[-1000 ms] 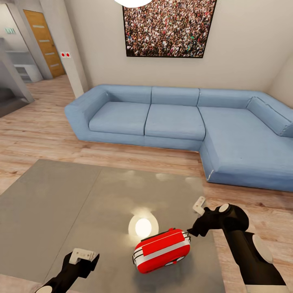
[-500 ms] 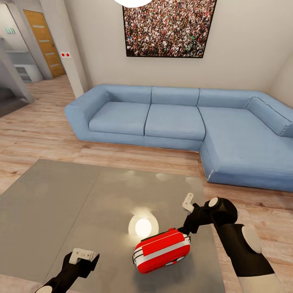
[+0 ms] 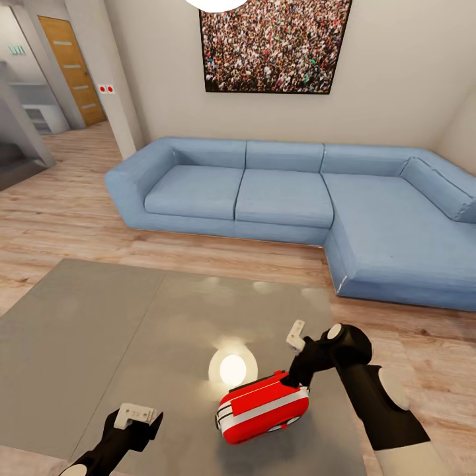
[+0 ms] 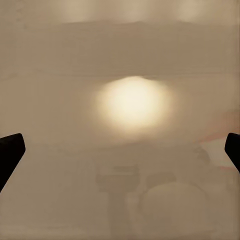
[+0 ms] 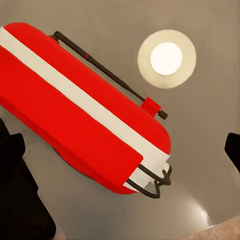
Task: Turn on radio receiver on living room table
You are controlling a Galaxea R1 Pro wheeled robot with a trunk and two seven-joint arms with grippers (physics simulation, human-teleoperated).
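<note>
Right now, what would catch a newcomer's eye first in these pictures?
The bright red radio lying on the glossy grey table, near its front edge, with the right gripper just above its far end. Behind the table, a big blue sofa runs along the wall under a framed crowd photo.

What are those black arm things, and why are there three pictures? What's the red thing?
The black arms belong to a robot in a computer-made room. The big picture comes from a camera on its head; the other two come from cameras near each end effector, the robot's "hand".

The red thing is a small radio with a white stripe, lying on a shiny grey table. The bright spot is a lamp's reflection. Behind is a blue sofa.

The right end effector hovers just above the radio's far end, open, holding nothing. The left end effector waits near the table's front edge, open too, also holding nothing.
</note>
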